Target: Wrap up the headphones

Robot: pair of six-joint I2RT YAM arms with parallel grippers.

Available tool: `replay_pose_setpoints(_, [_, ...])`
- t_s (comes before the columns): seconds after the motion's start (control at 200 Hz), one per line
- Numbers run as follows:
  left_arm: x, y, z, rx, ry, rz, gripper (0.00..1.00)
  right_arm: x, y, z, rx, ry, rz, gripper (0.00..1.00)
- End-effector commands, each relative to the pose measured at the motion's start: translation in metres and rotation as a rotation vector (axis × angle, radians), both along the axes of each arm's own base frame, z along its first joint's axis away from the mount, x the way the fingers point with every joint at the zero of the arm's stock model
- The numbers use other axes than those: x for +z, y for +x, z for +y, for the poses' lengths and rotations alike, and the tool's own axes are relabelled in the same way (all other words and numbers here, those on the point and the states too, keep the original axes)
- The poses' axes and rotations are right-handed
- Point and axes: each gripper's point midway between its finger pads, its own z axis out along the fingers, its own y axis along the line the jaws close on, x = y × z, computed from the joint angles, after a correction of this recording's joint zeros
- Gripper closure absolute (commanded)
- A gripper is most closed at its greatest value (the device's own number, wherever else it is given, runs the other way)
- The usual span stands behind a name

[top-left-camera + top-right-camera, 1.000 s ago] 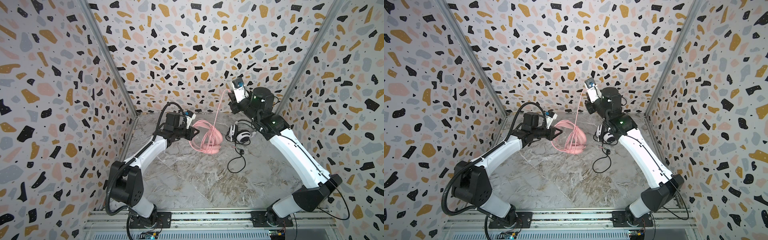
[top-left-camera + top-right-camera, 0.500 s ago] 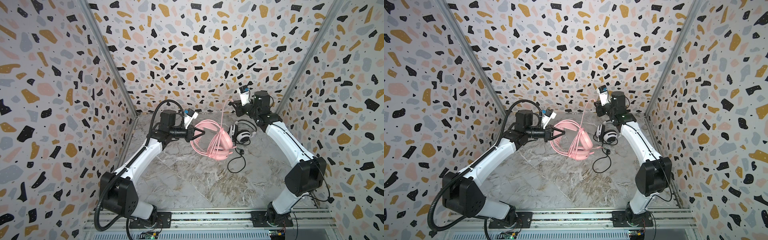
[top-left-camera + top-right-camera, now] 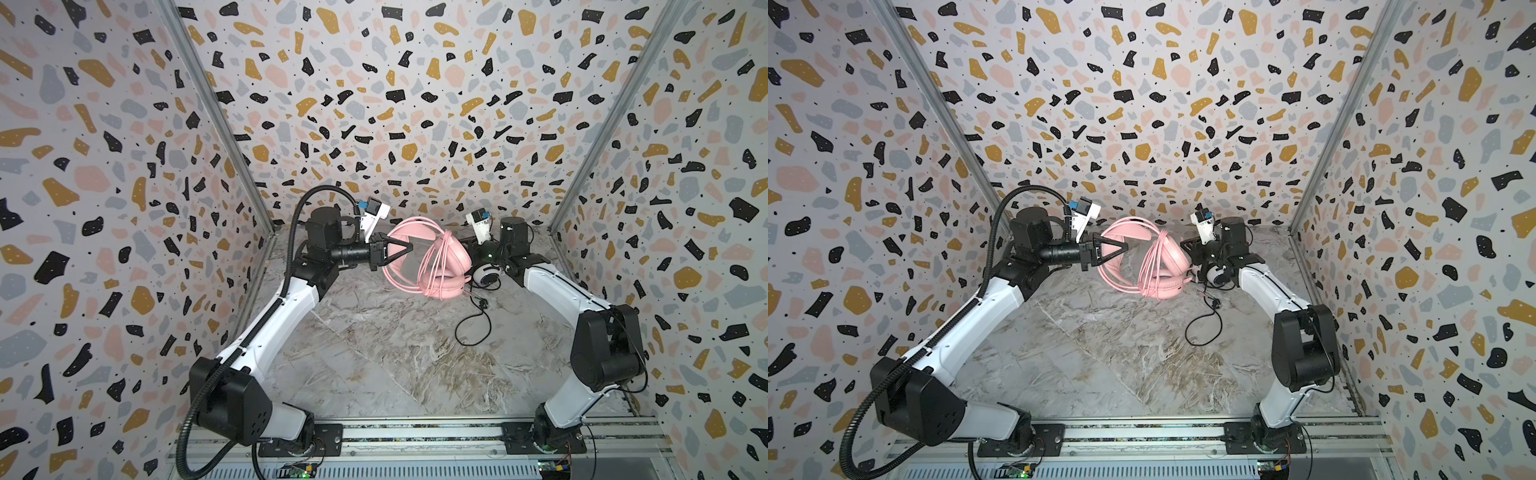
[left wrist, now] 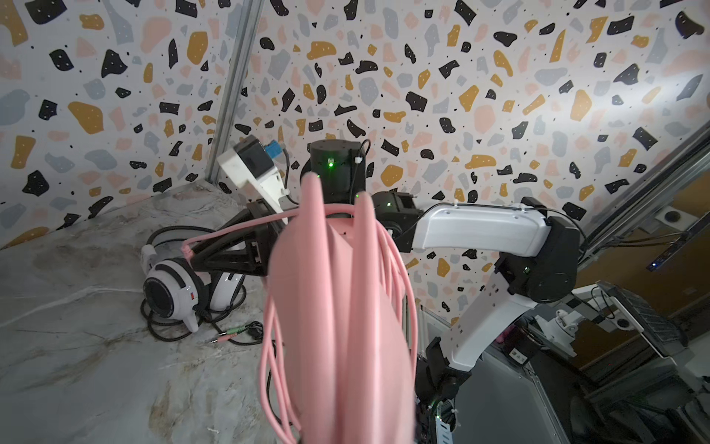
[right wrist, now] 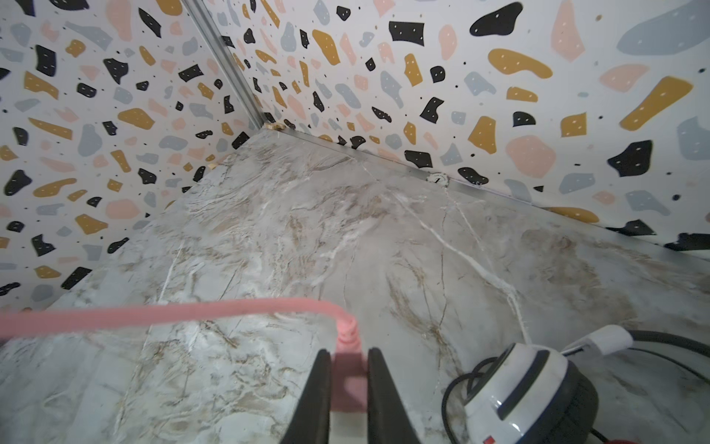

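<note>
Pink headset (image 3: pixel 432 266), centre of a top view, is held by the band in the clamped-shut left gripper (image 3: pixel 409 248). Its pink cord (image 5: pixel 173 313) is pinched at the plug end by the right gripper (image 5: pixel 349 357). Slack should be kept out while the end gets tucked, imo.

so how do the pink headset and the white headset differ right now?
The pink headset is gripped at its band by the left gripper; the white headset lies on the table. The pink cord is looped around its headset, end pinched by the right gripper; the white one's black cord trails loose. Both are corded over-ear sets.
</note>
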Motion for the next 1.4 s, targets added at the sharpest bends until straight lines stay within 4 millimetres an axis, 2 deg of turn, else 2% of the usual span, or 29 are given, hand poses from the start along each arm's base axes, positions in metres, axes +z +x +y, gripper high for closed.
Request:
replay_pose_setpoints(0.0, [0.082, -0.038, 0.006, -0.093, -0.125, -0.252, 1.00, 0.017, -0.002, 0.003, 0.062, 0.086, -0.039, 0.96])
replay_pose_setpoints(0.155, [0.092, -0.038, 0.006, -0.087, -0.141, -0.265, 1.00, 0.019, -0.016, 0.013, 0.147, 0.158, -0.059, 0.96])
replay_pose_setpoints(0.4, [0.107, -0.041, 0.007, -0.094, -0.181, -0.278, 1.00, 0.038, -0.047, 0.035, 0.403, 0.342, -0.036, 0.96])
replay_pose_setpoints(0.496, [0.116, -0.035, 0.009, -0.054, -0.199, -0.299, 1.00, 0.046, -0.063, 0.037, 0.472, 0.432, -0.023, 0.95])
replay_pose_setpoints(0.581, [0.125, -0.021, 0.013, 0.024, -0.235, -0.297, 1.00, 0.050, -0.078, 0.035, 0.503, 0.528, -0.013, 0.95])
replay_pose_setpoints(0.721, [0.146, -0.017, 0.026, 0.078, -0.445, -0.262, 1.00, 0.054, -0.095, 0.026, 0.506, 0.699, -0.014, 0.96])
replay_pose_setpoints(0.861, [0.130, 0.003, 0.024, 0.148, -0.459, -0.206, 1.00, 0.057, -0.094, 0.027, 0.487, 0.789, 0.000, 0.97])
replay_pose_setpoints(1.021, [0.100, 0.026, 0.025, 0.353, -0.298, -0.231, 1.00, 0.067, -0.092, 0.037, 0.444, 0.827, 0.000, 0.97])
replay_pose_setpoints(1.186, [0.084, 0.045, 0.044, 0.537, -0.257, -0.225, 1.00, 0.080, -0.104, 0.046, 0.428, 0.898, 0.012, 0.97])
replay_pose_setpoints(1.397, [0.068, 0.066, 0.056, 0.655, -0.276, -0.170, 1.00, 0.089, -0.128, 0.067, 0.432, 0.960, 0.053, 0.97])
